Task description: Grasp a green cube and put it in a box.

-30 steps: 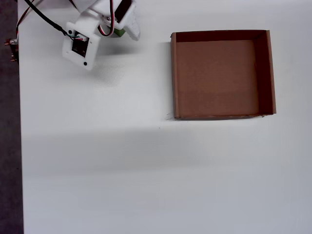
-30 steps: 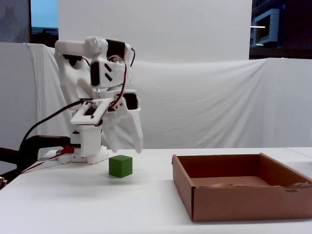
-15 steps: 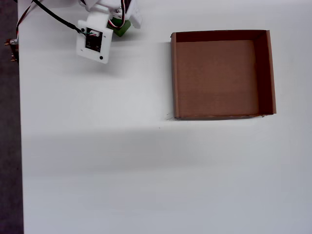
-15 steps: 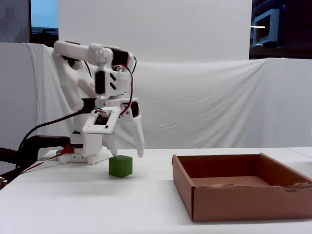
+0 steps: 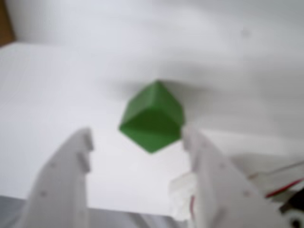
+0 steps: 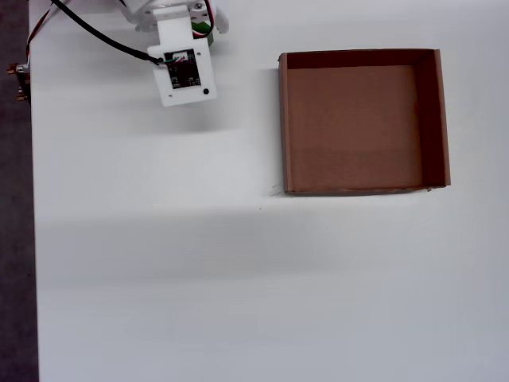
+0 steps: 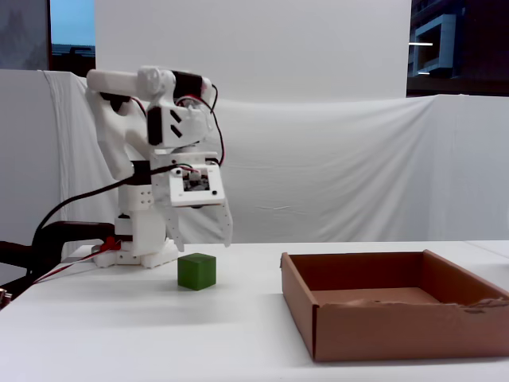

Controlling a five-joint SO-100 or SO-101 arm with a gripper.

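The white table (image 6: 159, 278) and the cardboard box (image 6: 362, 187) near its far right edge haven't budged. The gripper (image 5: 137, 140) has swung round since half a second ago, fingers spread wide above the green cube (image 5: 152, 116), which sits untouched near the table's back left corner.

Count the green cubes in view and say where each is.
1. The green cube sits on the table, left of the box in the fixed view, below the open gripper. The arm mostly covers it in the overhead view; no others show.
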